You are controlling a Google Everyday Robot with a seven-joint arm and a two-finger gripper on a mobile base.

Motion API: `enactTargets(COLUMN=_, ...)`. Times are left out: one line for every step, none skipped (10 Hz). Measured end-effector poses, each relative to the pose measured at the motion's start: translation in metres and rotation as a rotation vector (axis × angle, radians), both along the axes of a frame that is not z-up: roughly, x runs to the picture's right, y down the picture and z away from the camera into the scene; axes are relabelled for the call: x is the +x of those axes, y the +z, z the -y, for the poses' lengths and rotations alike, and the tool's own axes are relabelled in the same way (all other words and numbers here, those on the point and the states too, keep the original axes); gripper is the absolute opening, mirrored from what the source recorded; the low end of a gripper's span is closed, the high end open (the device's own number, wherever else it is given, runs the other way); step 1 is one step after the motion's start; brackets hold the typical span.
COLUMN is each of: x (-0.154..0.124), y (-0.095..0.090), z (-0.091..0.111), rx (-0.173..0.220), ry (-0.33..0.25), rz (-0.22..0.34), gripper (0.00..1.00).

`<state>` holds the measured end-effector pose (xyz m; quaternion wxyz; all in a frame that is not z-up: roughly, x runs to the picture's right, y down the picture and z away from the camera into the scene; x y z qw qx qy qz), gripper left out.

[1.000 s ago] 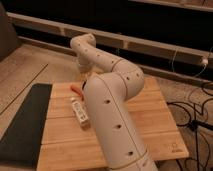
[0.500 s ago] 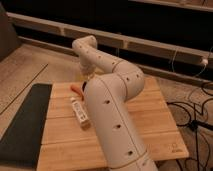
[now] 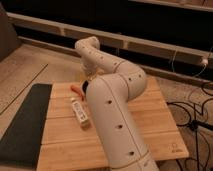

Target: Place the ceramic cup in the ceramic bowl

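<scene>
The pincer (image 3: pixel 86 80) sits at the far end of the white arm (image 3: pixel 112 102), low over the back part of the wooden counter (image 3: pixel 150 117), just behind the arm's big lower segment. Most of it is hidden by that segment, and it cannot be told whether it is apart, together, or clamped on anything. Neither the ceramic cup nor the ceramic bowl can be made out; if they are on the counter, the arm covers them.

Just left of the pincer, a small orange-red object (image 3: pixel 76 89) lies on the wood, partly cut off by the arm. Nearer the camera and a little to the left lies a white oblong box (image 3: pixel 80 113) with markings, set at a slant, its near end close to the arm. A dark mat (image 3: pixel 25 122) runs along the counter's left edge. To the right, black cables (image 3: pixel 192 112) trail over the floor.
</scene>
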<state>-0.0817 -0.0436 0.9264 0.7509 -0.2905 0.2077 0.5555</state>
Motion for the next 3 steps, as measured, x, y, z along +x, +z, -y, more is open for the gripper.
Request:
enactTargets(x=0.0004, y=-0.0009, z=0.0003, rx=0.0, ry=-0.001, rz=-0.001, gripper=0.8)
enactTargets(x=0.0015, y=-0.001, z=-0.0007, rx=-0.003, ry=-0.004, rz=-0.004, gripper=0.8)
enactTargets(x=0.0015, y=-0.001, z=-0.0006, rx=-0.003, ry=-0.004, rz=-0.004, gripper=0.8)
